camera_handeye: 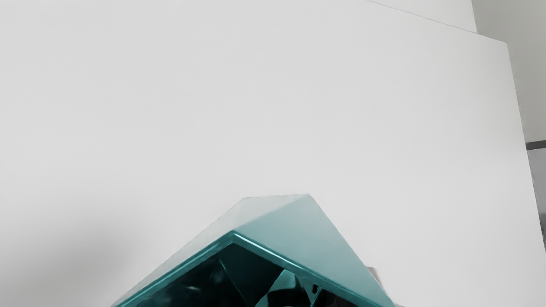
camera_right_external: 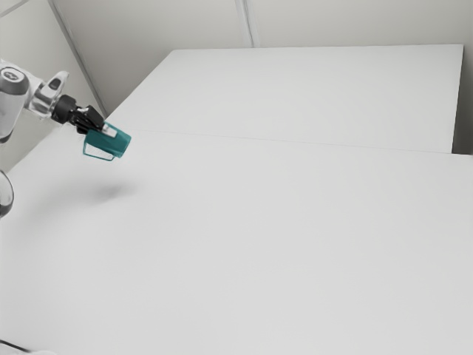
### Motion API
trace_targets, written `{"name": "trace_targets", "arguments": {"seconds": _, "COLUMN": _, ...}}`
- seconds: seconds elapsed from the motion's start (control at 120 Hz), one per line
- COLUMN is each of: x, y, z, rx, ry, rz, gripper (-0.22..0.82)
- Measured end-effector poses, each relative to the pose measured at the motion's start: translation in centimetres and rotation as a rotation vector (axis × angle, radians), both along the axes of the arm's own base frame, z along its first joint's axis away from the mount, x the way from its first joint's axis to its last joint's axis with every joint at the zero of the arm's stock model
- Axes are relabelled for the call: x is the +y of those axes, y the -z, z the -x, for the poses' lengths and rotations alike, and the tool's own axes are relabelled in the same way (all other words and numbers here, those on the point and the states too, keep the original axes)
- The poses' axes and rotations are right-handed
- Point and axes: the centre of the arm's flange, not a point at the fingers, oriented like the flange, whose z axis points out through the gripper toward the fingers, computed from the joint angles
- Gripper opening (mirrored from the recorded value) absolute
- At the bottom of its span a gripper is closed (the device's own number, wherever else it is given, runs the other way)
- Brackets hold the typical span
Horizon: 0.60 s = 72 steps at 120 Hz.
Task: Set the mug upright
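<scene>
Fingers are closed on the teal faceted mug, a pale pad lying flat on its side wall. Mug is up in the air, clear of the desk, tilted and not upright. Its base end slopes down and away from the hand, toward the exterior view's right.

Wrist view looks into the mouth: glossy teal rim bent to a sharp corner, flat outer walls meeting in a crisp ridge, walls washed pale by the light. Interior is dark and shiny with angular reflections. Handle is a thin, squared-off open loop on the mug's underside, off toward the exterior view's left.

Black gripper body sits behind that, then the smooth white and grey arm with rounded joint housings.

Below, a soft-edged grey shadow falls on the wide, matte white desk. Fine straight seam crosses the white surface farther back. Plain pale grey walls beyond. Short black cable at the desk's near corner, exterior view's left.
</scene>
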Motion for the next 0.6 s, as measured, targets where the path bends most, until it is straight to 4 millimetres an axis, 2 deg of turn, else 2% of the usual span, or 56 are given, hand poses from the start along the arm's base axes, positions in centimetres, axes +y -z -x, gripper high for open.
{"name": "trace_targets", "arguments": {"seconds": 0.05, "x": -2.9, "y": -1.2, "z": -0.9, "rx": 0.016, "ry": 0.059, "rz": -0.088, "gripper": -0.17}}
{"name": "trace_targets", "arguments": {"seconds": 0.158, "x": -7.7, "y": -3.6, "z": -1.9, "rx": 0.044, "ry": 0.167, "rz": -0.270, "gripper": -0.18}}
{"name": "trace_targets", "arguments": {"seconds": 0.308, "x": -16.0, "y": -3.7, "z": -3.5, "rx": 0.103, "ry": 0.307, "rz": -0.462, "gripper": -0.18}}
{"name": "trace_targets", "arguments": {"seconds": 0.408, "x": -20.5, "y": -3.7, "z": -2.2, "rx": 0.137, "ry": 0.357, "rz": -0.558, "gripper": -0.18}}
{"name": "trace_targets", "arguments": {"seconds": 0.533, "x": -26.2, "y": -2.5, "z": 0.9, "rx": 0.149, "ry": 0.411, "rz": -0.662, "gripper": -0.18}}
{"name": "trace_targets", "arguments": {"seconds": 0.6, "x": -28.6, "y": -2.6, "z": 2.6, "rx": 0.131, "ry": 0.424, "rz": -0.719, "gripper": -0.18}}
